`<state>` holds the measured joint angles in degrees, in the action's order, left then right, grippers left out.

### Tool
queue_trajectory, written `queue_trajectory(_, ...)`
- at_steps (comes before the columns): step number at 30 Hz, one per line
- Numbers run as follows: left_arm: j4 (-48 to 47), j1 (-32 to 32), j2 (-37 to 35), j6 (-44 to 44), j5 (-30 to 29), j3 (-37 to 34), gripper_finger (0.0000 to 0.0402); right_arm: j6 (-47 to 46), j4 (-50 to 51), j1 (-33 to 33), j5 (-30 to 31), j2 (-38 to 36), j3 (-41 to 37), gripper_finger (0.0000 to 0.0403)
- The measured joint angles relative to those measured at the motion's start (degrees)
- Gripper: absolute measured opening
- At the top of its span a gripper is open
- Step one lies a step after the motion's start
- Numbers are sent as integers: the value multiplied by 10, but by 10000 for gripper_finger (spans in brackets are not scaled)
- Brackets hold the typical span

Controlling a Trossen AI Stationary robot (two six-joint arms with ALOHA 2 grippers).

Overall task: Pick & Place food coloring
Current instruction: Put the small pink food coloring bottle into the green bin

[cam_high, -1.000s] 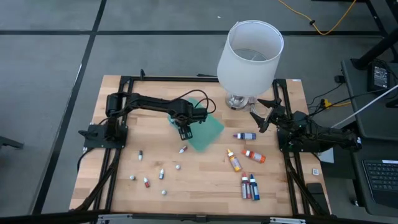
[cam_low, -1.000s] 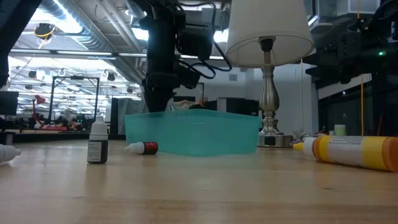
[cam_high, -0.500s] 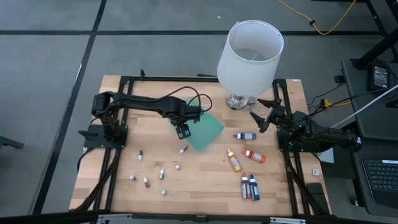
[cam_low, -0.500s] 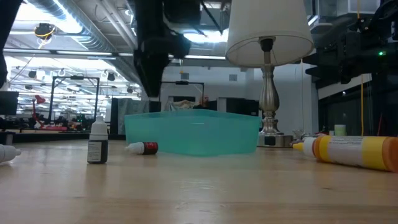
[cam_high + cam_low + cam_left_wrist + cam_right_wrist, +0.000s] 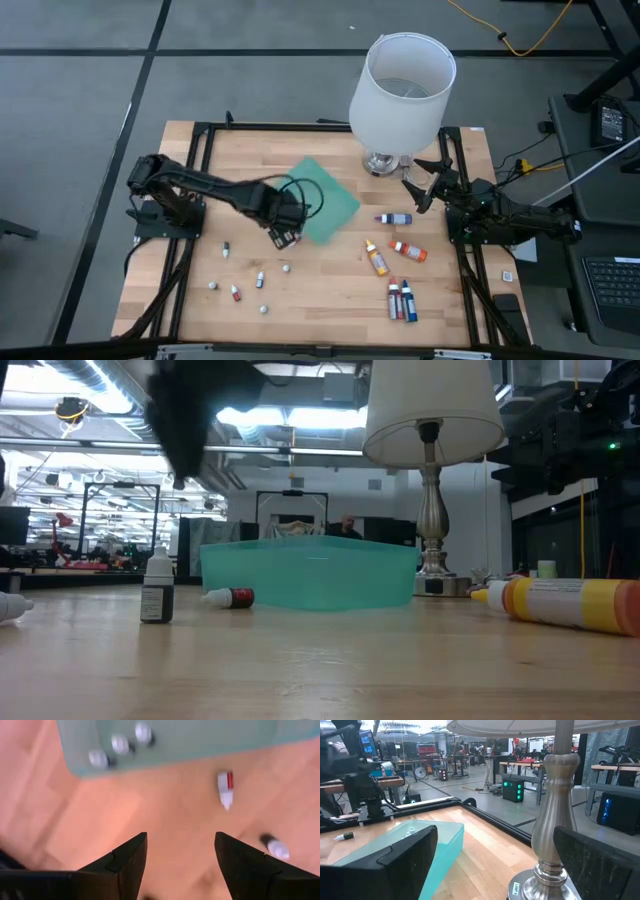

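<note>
Several tiny white-capped bottles point(image 5: 259, 279) lie scattered on the near-left part of the table. Finger-sized ones lie on the right: purple point(image 5: 393, 218), red point(image 5: 408, 250), orange point(image 5: 376, 258), and a red and blue pair point(image 5: 401, 299). A teal tray point(image 5: 325, 200) holds three tiny bottles point(image 5: 120, 744). My left gripper point(image 5: 283, 237) point(image 5: 180, 852) hangs open over bare wood just off the tray's near-left side; a red-labelled tiny bottle point(image 5: 225, 787) lies ahead of its fingers. My right gripper point(image 5: 425, 185) waits open beside the lamp's base point(image 5: 557, 820).
A large white lamp shade point(image 5: 402, 88) stands over the far right of the table, on a metal stem point(image 5: 430, 510). In the low view a tiny bottle point(image 5: 157, 590) stands upright, another point(image 5: 230, 597) lies by the tray, and the orange bottle point(image 5: 570, 603) lies at right.
My left gripper has moved from above the tray's left part toward the table's near edge and a little left, off the tray and over the wood. The arm's elbow has folded back toward the left. The right arm has kept still.
</note>
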<state>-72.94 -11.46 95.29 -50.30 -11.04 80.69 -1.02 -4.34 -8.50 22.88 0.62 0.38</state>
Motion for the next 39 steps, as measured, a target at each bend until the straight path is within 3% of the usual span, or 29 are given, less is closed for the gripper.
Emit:
queue_trajectory(9,-37,-102,-1,-115,40,-19,234,0,0,0,0,0,0,397)
queue_trajectory(21,-59,-223,-1,-251,96,-54,292,0,0,0,0,0,0,397)
queue_trajectory(32,-38,-329,-2,-421,113,-89,292,0,0,0,0,0,0,397)
queue_trajectory(39,23,-364,-2,-492,133,-133,290,0,0,0,0,0,0,397)
